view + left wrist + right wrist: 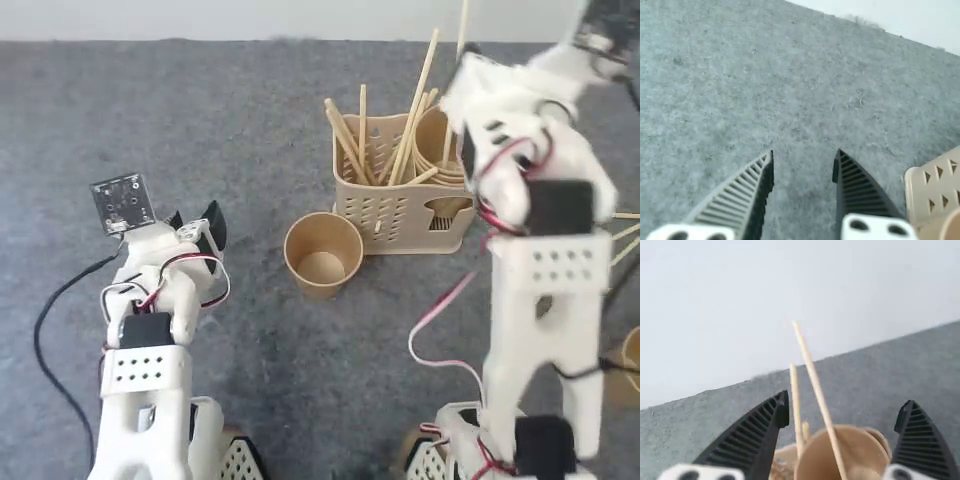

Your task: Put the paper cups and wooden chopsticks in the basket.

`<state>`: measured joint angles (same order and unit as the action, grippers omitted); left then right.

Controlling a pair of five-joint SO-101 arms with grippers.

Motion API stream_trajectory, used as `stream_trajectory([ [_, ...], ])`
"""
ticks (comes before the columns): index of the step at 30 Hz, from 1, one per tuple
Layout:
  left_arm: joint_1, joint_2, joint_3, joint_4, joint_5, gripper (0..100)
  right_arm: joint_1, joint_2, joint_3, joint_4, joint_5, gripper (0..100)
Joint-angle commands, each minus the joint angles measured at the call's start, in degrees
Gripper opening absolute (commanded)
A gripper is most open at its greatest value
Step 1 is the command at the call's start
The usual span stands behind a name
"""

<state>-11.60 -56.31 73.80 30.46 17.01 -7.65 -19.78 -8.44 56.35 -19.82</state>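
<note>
- The right gripper (846,400) hangs above the basket (400,215), its fingers spread wide with nothing between them. This looks like the start of a pickup, not the basket end of a delivery.
- Directly below it, the nested cups (860,455) sit at one end of the basket. The standing chopsticks (416,105) lean in the basket, and one pokes up through the top cup.
- The loose paper cup (322,255) is not yet in. It stands upright and empty on the grey mat (150,100), just beside the basket's front corner.
- The stray chopsticks (627,232) lie at the table's far right edge, past the right arm. A tan round shape below them may be another cup, but it cannot be made out.
- The left gripper (805,152) sits low over the mat, fingers parted and empty, on the far side of the loose paper cup from the basket.
- The loose cup seems the likely next item, and it lies nearer the left arm. The fingers would need to straddle its rim and close lightly on the thin wall. The lift must clear the basket wall and the protruding sticks.
</note>
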Motion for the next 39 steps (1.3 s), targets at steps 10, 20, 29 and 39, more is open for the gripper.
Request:
stream_trajectory([
  [10, -0.2, -2.0, -0.4, -1.7, 0.5, 19, -1.5, 10.7, -2.6, -10.9, 4.2, 34.0],
  [20, -0.2, -2.0, -0.4, -1.7, 0.4, 19, 0.7, 12.0, -2.9, -11.8, 4.2, 4.4],
  [29, -0.2, -1.8, -0.4, -1.7, 0.4, 19, 0.7, 7.6, -2.9, -11.0, 4.3, 0.8],
  [39, -0.2, -1.8, -0.3, -1.7, 0.4, 18, 0.5, -0.1, -4.1, -12.0, 7.2, 0.7],
])
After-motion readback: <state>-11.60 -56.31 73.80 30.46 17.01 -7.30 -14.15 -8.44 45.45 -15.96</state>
